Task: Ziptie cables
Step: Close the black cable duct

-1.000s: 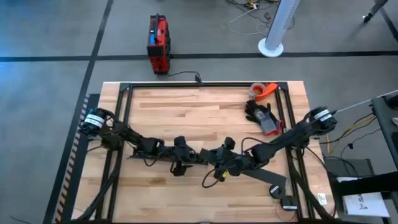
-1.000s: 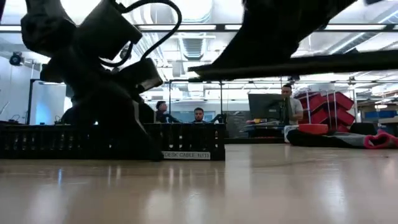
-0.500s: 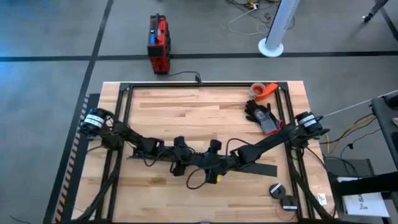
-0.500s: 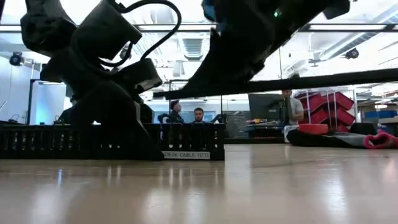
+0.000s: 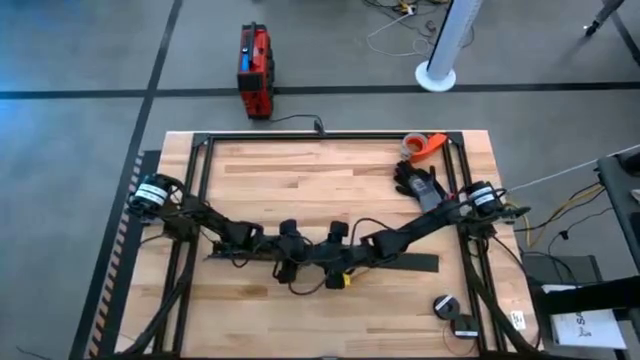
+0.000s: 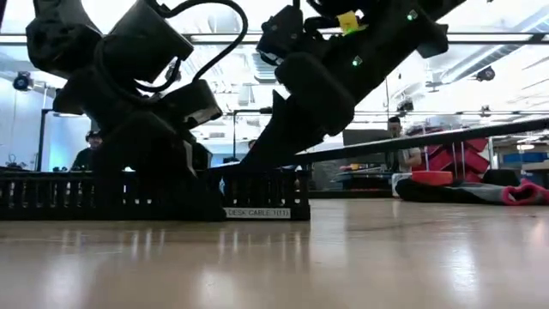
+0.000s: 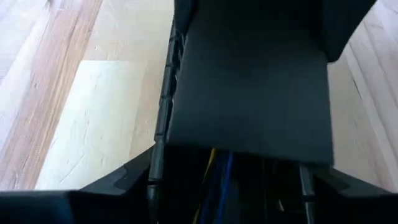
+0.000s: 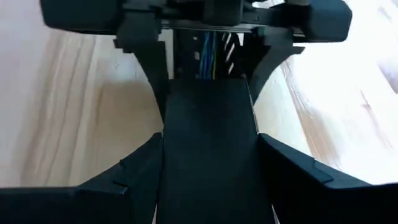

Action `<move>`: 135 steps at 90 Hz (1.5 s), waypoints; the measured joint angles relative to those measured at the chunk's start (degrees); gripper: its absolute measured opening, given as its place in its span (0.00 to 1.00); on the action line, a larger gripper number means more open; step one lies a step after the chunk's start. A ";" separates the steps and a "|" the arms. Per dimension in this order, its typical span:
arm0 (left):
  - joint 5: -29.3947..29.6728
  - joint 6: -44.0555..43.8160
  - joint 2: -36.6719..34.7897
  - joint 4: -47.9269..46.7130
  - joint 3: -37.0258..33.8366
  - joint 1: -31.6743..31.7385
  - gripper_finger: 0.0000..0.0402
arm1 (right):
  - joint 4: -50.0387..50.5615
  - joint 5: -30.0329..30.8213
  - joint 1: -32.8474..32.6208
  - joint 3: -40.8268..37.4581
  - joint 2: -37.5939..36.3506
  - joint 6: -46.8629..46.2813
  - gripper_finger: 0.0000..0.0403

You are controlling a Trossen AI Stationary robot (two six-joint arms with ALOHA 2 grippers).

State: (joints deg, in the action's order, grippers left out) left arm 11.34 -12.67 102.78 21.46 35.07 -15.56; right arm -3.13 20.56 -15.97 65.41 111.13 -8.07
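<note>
From above, the left gripper (image 5: 290, 252) and the right gripper (image 5: 335, 262) sit close together, low over a black slotted rail (image 5: 400, 263) on the wooden table (image 5: 300, 170). Only the wrist views show the cables (image 8: 210, 53): thin blue and yellow wires lying inside the rail, right ahead of each gripper. The right gripper holds a long black strip; whether the left gripper's fingers are open, or holding anything, cannot be told.

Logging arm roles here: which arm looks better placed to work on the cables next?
Probably the right: its end effector meets the left end effector mid-table, and its wrist view faces the cables directly.
</note>
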 joint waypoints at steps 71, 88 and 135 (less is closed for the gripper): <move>-2.04 1.86 0.04 1.67 -0.33 -1.15 0.59 | 2.51 -14.02 6.12 0.09 -0.15 0.39 0.54; -2.09 1.81 0.04 2.27 -0.38 -1.22 0.59 | -1.08 -13.99 6.08 0.09 1.72 -0.48 0.54; -0.03 1.70 -4.62 -0.67 -0.73 -1.54 0.74 | -3.26 -15.18 6.22 0.09 2.30 -1.00 0.54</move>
State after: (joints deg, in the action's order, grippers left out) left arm 11.31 -10.96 98.16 20.79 34.34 -17.10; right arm -6.39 5.38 -9.75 65.50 113.43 -9.07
